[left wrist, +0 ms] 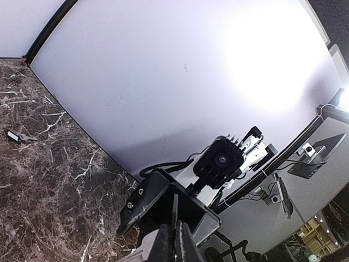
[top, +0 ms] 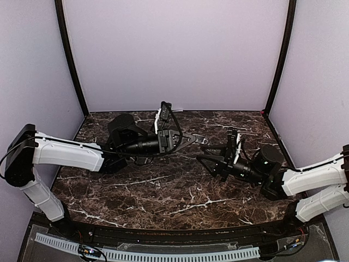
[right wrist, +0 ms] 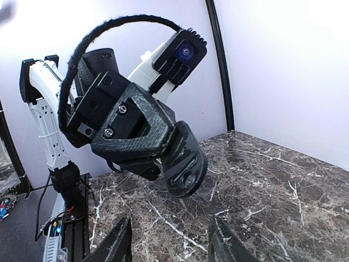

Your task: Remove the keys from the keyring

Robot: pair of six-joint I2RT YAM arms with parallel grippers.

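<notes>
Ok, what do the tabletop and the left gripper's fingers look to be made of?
Tabletop: dark brown stone look with white veins and a soft sheen; real marble or printed laminate, cannot tell. Left gripper fingers: matte black plastic, probably 3D-printed, going by fine layer lines and pale scuffed edges; silvery screw heads look metal.

key (left wrist: 15,136) | look: tiny dark oblong; white glint at one end; greyish bit trailing from the other | pose: flat | place: on table (left wrist: 54,180); alone; near back wall | keyring: too small to tell
</notes>
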